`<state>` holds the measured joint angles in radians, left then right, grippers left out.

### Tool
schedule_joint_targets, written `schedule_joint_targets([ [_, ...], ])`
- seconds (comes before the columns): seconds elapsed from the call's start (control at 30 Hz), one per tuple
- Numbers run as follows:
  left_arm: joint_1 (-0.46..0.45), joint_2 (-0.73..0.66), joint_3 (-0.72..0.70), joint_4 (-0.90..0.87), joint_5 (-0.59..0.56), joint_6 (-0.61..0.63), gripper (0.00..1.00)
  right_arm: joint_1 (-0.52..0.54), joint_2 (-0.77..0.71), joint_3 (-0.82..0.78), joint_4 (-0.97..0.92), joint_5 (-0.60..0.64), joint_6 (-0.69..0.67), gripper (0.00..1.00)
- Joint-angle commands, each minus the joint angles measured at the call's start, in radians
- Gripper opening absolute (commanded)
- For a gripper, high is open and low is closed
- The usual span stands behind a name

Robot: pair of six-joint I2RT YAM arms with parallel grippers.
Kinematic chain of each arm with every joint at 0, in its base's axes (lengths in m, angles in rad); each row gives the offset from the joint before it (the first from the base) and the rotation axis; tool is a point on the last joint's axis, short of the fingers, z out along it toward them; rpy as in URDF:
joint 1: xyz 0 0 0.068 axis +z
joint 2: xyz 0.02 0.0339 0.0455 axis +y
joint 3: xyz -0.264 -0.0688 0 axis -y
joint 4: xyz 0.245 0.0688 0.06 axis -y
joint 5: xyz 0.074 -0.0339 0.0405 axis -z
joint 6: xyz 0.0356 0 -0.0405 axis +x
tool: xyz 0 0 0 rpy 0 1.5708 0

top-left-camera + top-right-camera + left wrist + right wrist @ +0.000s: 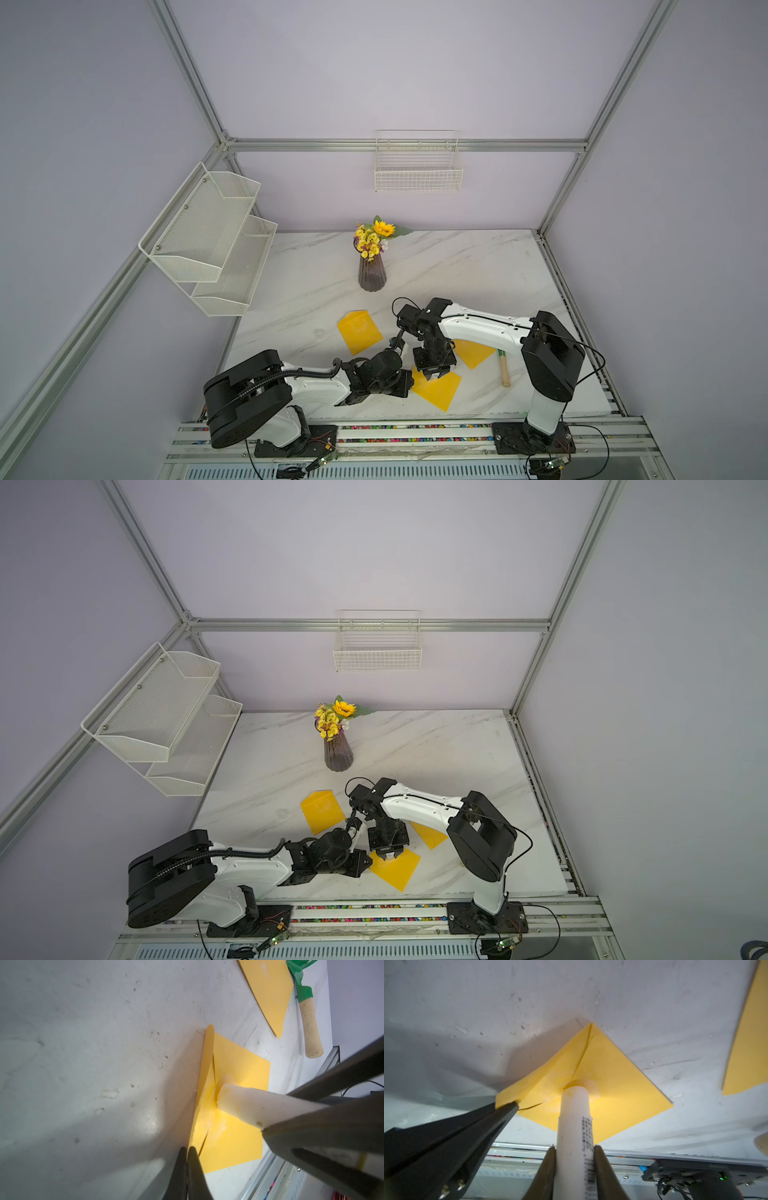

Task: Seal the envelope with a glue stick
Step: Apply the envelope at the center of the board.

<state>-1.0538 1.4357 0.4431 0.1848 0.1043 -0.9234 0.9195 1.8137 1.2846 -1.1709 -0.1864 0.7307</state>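
A yellow envelope (440,390) (397,868) lies near the table's front edge, seen in both top views. Its flap (208,1053) stands up from the body (614,1088). My left gripper (188,1150) (510,1105) is shut on a corner of that flap and holds it raised. The glue stick (575,1109) (239,1103) is a white tube with a dark printed label. My right gripper (575,1150) (434,371) is shut on it, pointing down. The stick's tip presses on the envelope just under the flap's fold, where a whitish smear shows.
Two more yellow envelopes (359,332) (471,353) lie behind it, one to the left and one to the right. A green rake with a wooden handle (504,370) (310,1028) rests at the right. A vase of flowers (372,274) stands mid-table. A small clear round thing (319,332) lies left.
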Motion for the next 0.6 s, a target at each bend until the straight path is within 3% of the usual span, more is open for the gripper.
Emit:
schedule_joint_targets([
  [0.0, 0.008, -0.014, -0.015, -0.013, -0.006, -0.008, 0.03, -0.002, -0.001, -0.084, 0.208, -0.153, 0.010, 0.00],
  [0.1, 0.008, -0.014, -0.014, -0.014, -0.008, -0.008, 0.03, -0.004, -0.007, -0.080, 0.191, -0.119, 0.027, 0.00],
  [0.23, 0.008, -0.015, -0.012, -0.015, -0.006, -0.006, 0.03, -0.006, 0.057, -0.003, -0.071, 0.255, 0.014, 0.00],
  [0.3, 0.008, -0.015, -0.012, -0.016, -0.008, -0.006, 0.03, -0.006, 0.074, 0.003, -0.112, 0.300, 0.013, 0.00],
  [0.37, 0.006, -0.014, -0.011, -0.017, -0.008, -0.006, 0.03, -0.006, 0.054, -0.010, -0.044, 0.200, -0.005, 0.00],
  [0.47, 0.008, -0.015, -0.008, -0.018, -0.007, -0.005, 0.03, -0.005, -0.006, -0.070, 0.179, -0.132, -0.011, 0.00],
  [0.53, 0.008, -0.015, -0.007, -0.019, -0.006, -0.003, 0.03, -0.005, -0.030, -0.092, 0.258, -0.214, 0.012, 0.00],
  [0.57, 0.008, -0.013, -0.004, -0.019, -0.006, -0.003, 0.03, -0.006, -0.030, -0.086, 0.238, -0.183, 0.022, 0.00],
])
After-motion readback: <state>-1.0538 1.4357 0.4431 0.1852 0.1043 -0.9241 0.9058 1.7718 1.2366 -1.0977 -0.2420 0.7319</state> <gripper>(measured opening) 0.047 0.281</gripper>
